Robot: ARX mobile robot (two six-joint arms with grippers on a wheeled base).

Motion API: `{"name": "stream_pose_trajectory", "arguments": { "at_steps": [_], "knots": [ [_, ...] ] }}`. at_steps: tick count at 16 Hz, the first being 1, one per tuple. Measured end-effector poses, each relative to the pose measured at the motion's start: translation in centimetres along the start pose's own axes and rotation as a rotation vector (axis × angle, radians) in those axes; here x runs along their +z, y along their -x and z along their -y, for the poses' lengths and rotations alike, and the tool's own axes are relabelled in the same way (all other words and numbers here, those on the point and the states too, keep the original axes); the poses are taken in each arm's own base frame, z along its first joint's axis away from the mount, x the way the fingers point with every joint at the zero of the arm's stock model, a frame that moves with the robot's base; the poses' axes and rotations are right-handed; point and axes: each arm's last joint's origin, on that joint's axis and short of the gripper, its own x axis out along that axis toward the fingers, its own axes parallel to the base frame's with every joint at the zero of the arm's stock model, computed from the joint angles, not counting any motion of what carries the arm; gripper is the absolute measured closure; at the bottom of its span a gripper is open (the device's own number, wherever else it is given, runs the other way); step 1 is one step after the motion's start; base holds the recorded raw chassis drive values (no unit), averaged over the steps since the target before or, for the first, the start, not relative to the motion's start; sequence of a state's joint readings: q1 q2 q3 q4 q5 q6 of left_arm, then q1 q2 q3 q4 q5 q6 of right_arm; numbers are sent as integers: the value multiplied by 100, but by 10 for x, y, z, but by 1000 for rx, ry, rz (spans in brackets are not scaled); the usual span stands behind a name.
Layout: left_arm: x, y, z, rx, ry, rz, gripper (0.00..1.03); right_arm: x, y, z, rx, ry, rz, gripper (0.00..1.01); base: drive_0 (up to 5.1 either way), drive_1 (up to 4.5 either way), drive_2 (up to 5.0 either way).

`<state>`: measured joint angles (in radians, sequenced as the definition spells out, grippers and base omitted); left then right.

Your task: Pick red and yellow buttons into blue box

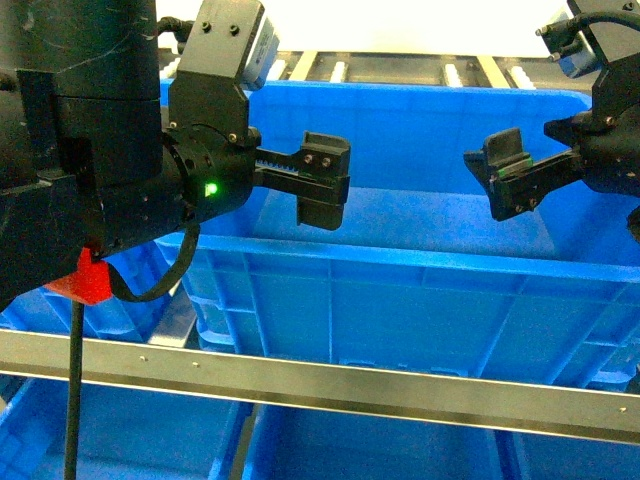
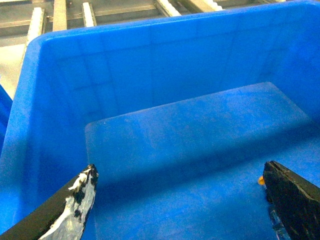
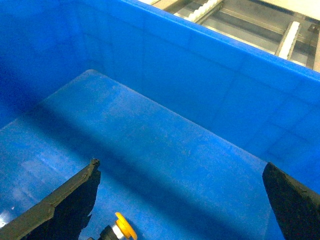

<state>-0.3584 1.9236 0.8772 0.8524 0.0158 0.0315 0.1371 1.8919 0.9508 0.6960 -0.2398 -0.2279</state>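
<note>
The blue box (image 1: pixel 420 262) fills the middle of the head view, and both grippers hang above its inside. The yellow button (image 3: pixel 123 229) lies on its side on the box floor, near the left finger of my right gripper (image 3: pixel 182 168) and free of it. A sliver of the yellow cap (image 2: pixel 261 180) also peeks out beside one finger of my left gripper (image 2: pixel 179 171). Both grippers stand wide open with nothing between their fingers. In the head view my left gripper (image 1: pixel 325 182) and right gripper (image 1: pixel 508 182) face each other. I cannot make out the red button.
A red shape (image 1: pixel 85 280) shows behind the left arm; what it is I cannot tell. A metal rail (image 1: pixel 350 385) crosses the front, with more blue bins (image 1: pixel 130 300) below it. A roller conveyor (image 1: pixel 400 70) runs behind the box. A black cable (image 1: pixel 75 400) hangs at the left.
</note>
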Motion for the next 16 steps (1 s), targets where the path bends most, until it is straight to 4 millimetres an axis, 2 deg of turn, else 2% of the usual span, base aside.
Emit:
{"name": "stream_pose_trajectory", "arguments": {
  "at_steps": [3,4,5,6,7,8,10,11,13,14,16],
  "knots": [
    [0,0,0,0,0,1,5,0,0,0,0,0,0,3,0,0,0],
    [4,6,-1,140,13,111,14,3,6,-1,-189,-40,119,14,0,0,0],
    [5,20,-6,242,30,161,23,-1,19,-4,-289,-92,176,23,0,0,0],
    [4,45,-18,334,50,187,34,-12,40,-3,-373,-142,190,34,0,0,0],
    [3,63,-29,372,58,199,43,-20,57,-3,-397,-166,188,43,0,0,0],
    [-1,88,-40,409,64,202,57,-26,81,-3,-416,-186,187,58,0,0,0],
    [-17,124,-41,365,58,164,84,-29,115,-14,-391,-192,204,85,0,0,0],
    [-18,133,-42,369,59,164,91,-32,123,-15,-393,-193,198,93,0,0,0],
    [-19,141,-45,373,60,170,99,-36,131,-16,-400,-194,191,100,0,0,0],
    [-19,143,-45,376,60,171,101,-36,133,-16,-402,-194,189,100,0,0,0],
    [-23,166,-48,386,65,172,101,-42,155,-22,-405,-200,182,99,0,0,0]
  ]
}}
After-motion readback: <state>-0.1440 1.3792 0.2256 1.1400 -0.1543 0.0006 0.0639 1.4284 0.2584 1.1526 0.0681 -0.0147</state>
